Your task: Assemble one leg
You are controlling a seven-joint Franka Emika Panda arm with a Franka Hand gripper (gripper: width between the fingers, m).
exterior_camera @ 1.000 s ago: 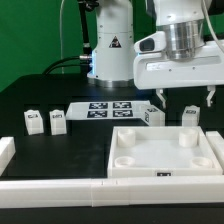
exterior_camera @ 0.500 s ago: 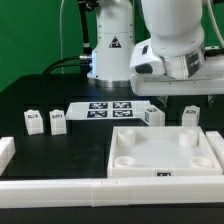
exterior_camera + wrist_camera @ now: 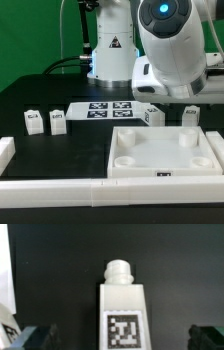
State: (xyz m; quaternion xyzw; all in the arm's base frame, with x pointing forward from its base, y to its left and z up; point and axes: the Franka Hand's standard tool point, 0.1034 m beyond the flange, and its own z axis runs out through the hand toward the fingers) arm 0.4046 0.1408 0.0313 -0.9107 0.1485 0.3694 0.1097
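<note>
Tray (image 3: 160,152): white, with round corner sockets, on the black table (image 3: 40,100) at the exterior view's right; every block I saw sat outside it.
Leg (image 3: 122,308): in the wrist view it sat on the table between my fingers (image 3: 38,338), tag facing the camera, round peg at one end.
Gripper (image 3: 120,336): fingers were spread wide, one on each side of the leg, neither touching it.
Other legs (image 3: 33,121): two stood side by side at the exterior view's left, near the marker board (image 3: 105,107).
Arm (image 3: 170,50): I leaned over the table behind the tray, my bulk hiding my gripper in the exterior view.
</note>
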